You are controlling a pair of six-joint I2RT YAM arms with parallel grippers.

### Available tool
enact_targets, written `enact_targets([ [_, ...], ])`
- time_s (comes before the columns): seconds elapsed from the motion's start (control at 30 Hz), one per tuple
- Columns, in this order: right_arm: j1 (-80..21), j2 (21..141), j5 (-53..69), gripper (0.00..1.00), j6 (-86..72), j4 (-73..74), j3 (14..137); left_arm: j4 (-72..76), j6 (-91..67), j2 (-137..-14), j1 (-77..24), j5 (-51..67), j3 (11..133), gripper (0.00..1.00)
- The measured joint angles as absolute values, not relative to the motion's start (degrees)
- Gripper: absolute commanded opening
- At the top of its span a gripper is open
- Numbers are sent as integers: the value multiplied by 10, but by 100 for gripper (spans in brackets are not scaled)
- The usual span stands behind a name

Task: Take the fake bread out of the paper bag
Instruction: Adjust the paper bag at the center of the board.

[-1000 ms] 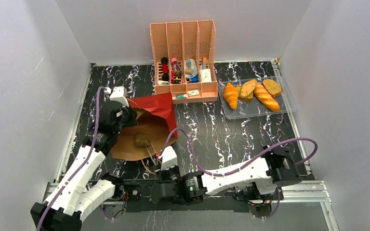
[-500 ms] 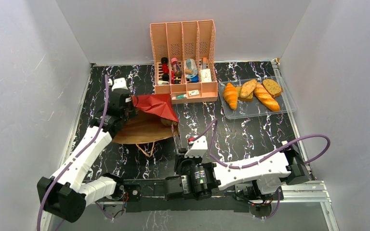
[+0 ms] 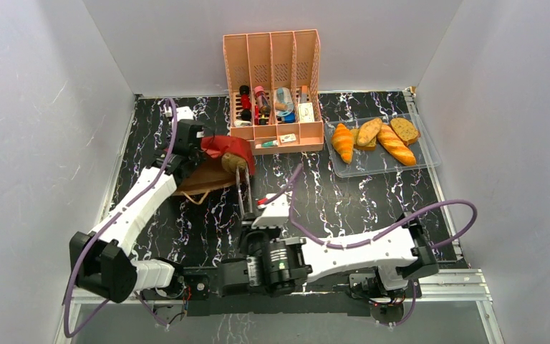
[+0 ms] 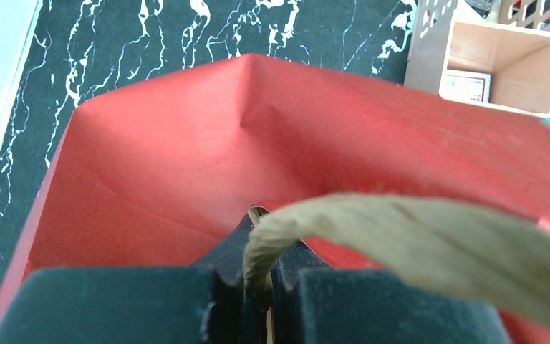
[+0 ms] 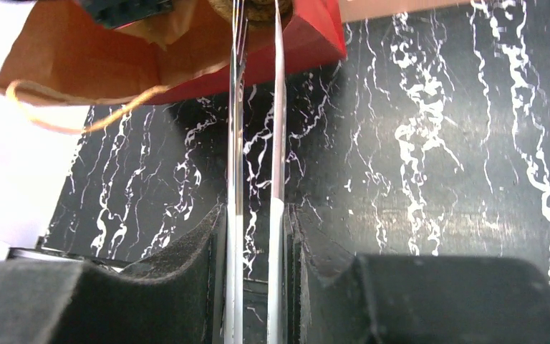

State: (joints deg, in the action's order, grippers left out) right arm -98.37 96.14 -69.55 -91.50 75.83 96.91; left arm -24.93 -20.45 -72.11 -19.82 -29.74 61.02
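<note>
The paper bag (image 3: 202, 177) lies tipped on its side at the left, red base (image 3: 223, 145) raised. My left gripper (image 3: 198, 146) is shut at the bag's red end; in the left wrist view (image 4: 261, 287) its jaws pinch the bag's beige handle over the red paper (image 4: 186, 158). My right gripper (image 3: 260, 213) is shut on metal tongs (image 3: 245, 188), whose blades (image 5: 278, 107) hold a brown bread slice (image 3: 233, 163) at the bag's edge, also seen in the right wrist view (image 5: 258, 8). The bag shows there too (image 5: 114, 50).
A clear tray (image 3: 422, 159) at the back right holds a croissant (image 3: 342, 142), a baguette (image 3: 395, 145) and two brown slices. The pink organizer (image 3: 276, 72) with small bottles and boxes stands at the back, just beyond the bag. White walls enclose the table.
My left arm has pulled the bag's red end up and toward the back, tipping the bag. My right gripper with the tongs has lifted the bread slice at the bag.
</note>
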Motion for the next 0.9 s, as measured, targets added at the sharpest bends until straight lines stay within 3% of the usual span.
enact_targets([
  [0.2, -984, 1025, -725, 0, -823, 744, 1055, -250, -206, -784, -194, -310, 671, 0],
  [0.6, -984, 1011, -752, 0, -566, 548, 1043, -268, -202, -814, -192, -340, 732, 0],
  [0.9, -983, 965, -786, 0, -508, 496, 1004, -271, -187, -807, -178, -367, 730, 0],
])
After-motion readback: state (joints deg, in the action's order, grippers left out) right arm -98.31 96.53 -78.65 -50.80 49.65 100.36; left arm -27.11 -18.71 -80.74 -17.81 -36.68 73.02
